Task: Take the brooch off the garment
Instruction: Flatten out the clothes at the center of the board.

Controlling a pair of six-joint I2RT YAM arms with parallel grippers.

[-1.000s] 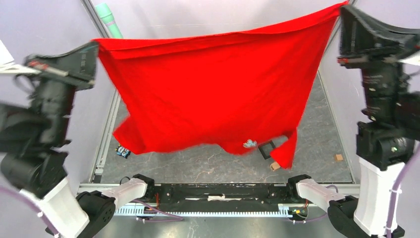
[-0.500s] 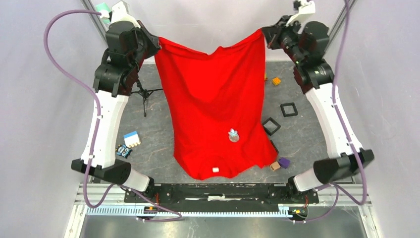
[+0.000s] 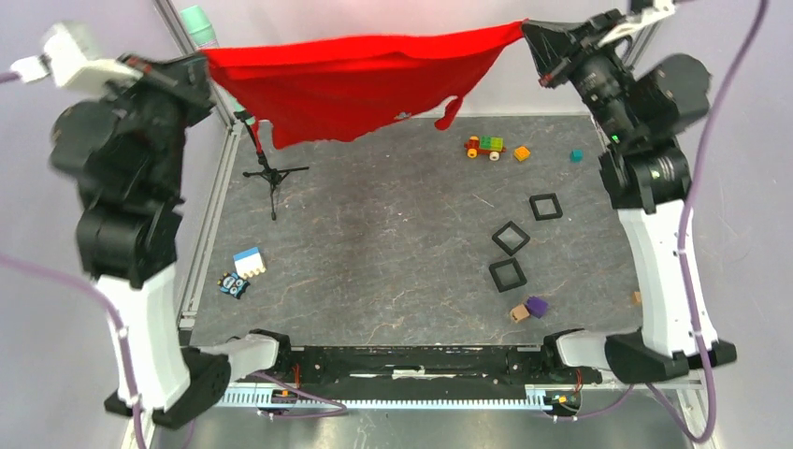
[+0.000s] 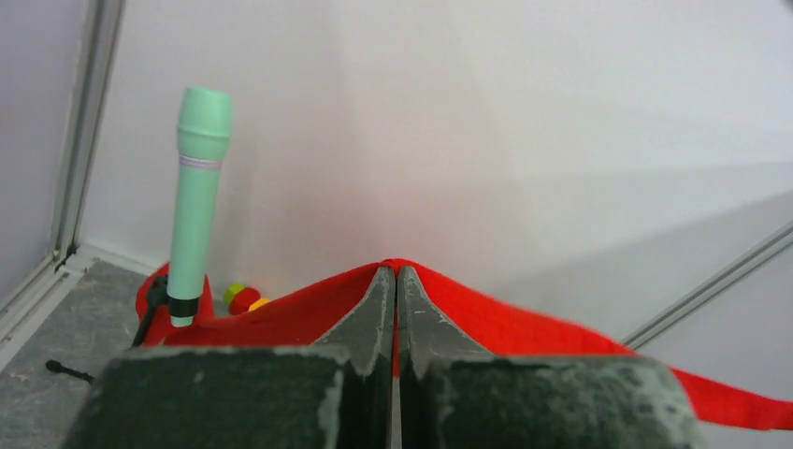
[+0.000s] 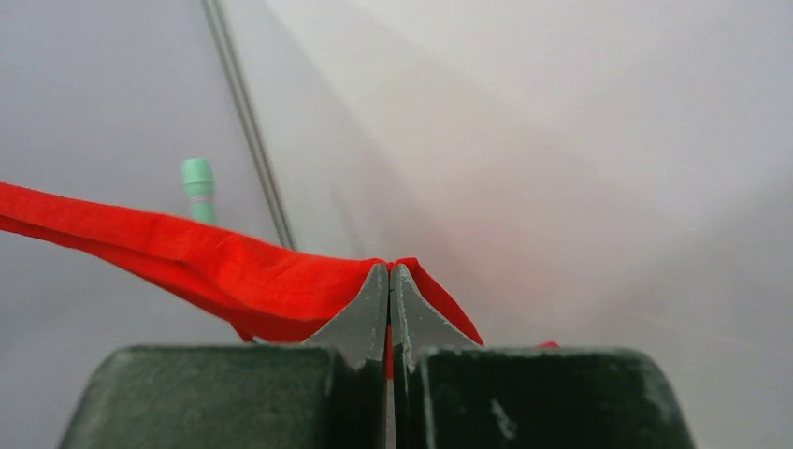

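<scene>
Garment (image 3: 355, 84) hangs stretched in the air over the far edge of the surface (image 3: 374, 253). Left tool (image 3: 198, 67) is pinched tight on its left corner and right tool (image 3: 529, 32) on its right corner. Brooch can't be made out on the cloth.

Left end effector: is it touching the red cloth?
Touching. The left wrist view shows the left end effector shut on the red cloth, pinching its edge.
</scene>
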